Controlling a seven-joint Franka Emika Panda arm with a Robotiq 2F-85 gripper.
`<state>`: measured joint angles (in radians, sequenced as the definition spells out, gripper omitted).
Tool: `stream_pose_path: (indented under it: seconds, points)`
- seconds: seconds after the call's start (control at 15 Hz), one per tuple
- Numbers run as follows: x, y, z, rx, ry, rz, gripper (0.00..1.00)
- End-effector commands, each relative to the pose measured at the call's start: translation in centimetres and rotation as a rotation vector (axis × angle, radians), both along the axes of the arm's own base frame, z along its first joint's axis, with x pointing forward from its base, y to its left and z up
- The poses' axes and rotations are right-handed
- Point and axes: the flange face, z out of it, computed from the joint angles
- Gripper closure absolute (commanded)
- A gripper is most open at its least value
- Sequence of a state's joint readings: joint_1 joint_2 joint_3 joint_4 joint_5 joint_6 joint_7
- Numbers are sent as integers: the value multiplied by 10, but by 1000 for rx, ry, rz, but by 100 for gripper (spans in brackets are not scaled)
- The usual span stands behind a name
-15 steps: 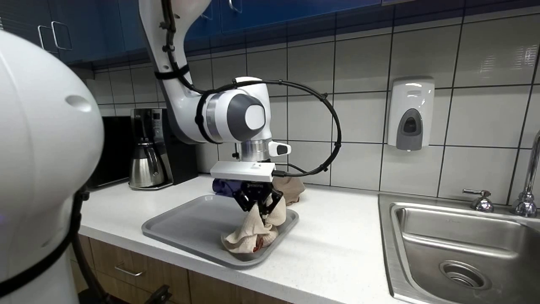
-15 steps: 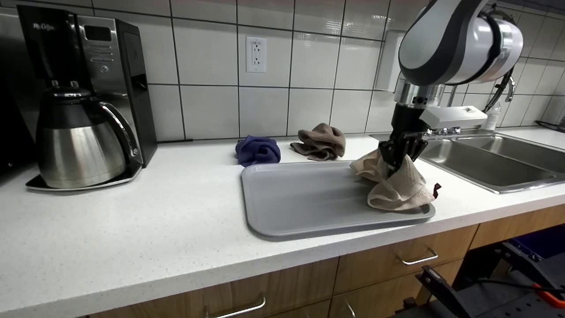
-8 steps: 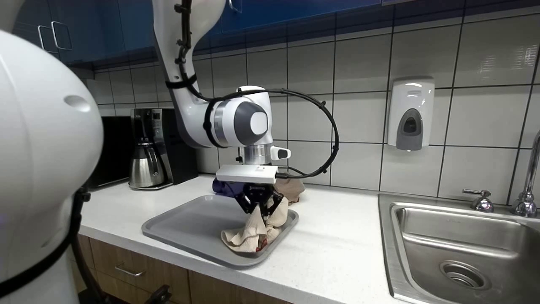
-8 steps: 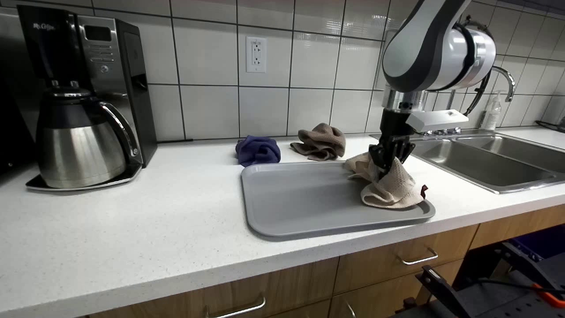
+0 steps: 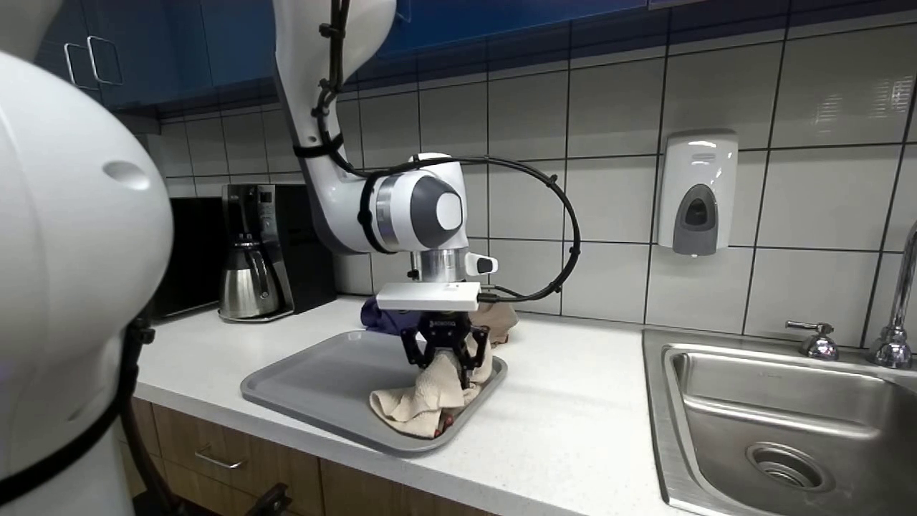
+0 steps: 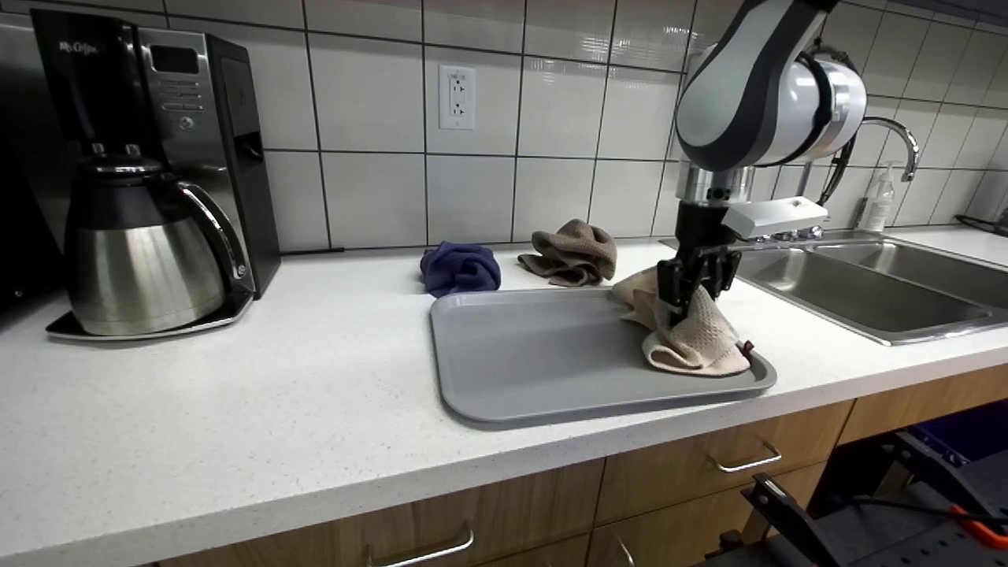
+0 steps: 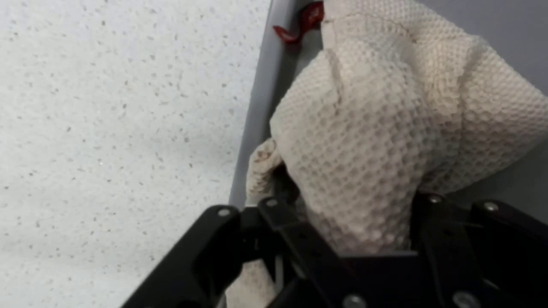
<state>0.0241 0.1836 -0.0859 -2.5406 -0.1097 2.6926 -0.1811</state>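
Note:
A crumpled beige waffle-weave cloth lies at one end of a grey tray (image 5: 315,387), in both exterior views (image 5: 415,406) (image 6: 697,346). My gripper (image 5: 448,369) points down over the cloth, its fingers spread apart with a fold of cloth between them. It also shows in an exterior view (image 6: 693,309). In the wrist view the cloth (image 7: 368,115) bulges up between the spread fingers (image 7: 355,214); the fingertips are partly hidden in it. A small shiny red thing (image 7: 310,17) sticks out from under the cloth by the tray rim (image 7: 253,107).
Behind the tray lie a bunched dark blue cloth (image 6: 461,269) and a brown cloth (image 6: 575,253). A coffee maker (image 6: 201,150) with a steel carafe (image 6: 146,268) stands on the counter. A steel sink (image 5: 774,401) is beyond the tray. A tiled wall (image 5: 612,201) backs the counter.
The gripper and the cloth have shifted a little along the tray, away from the sink. The gripper is slightly lower and its fingers have spread apart. The cloth has settled flatter.

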Motion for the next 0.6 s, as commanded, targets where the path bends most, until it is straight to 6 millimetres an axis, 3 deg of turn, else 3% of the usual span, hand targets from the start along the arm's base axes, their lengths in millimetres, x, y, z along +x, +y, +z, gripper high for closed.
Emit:
stream_pose_path:
  seconds: [0.0,0.13,0.53]
  points:
    - [-1,-9,12,-24,26,13,9]
    - [-1,-13,18,-27,24,13,0]
    - [2,-18,37,-26,-5,-2,0]
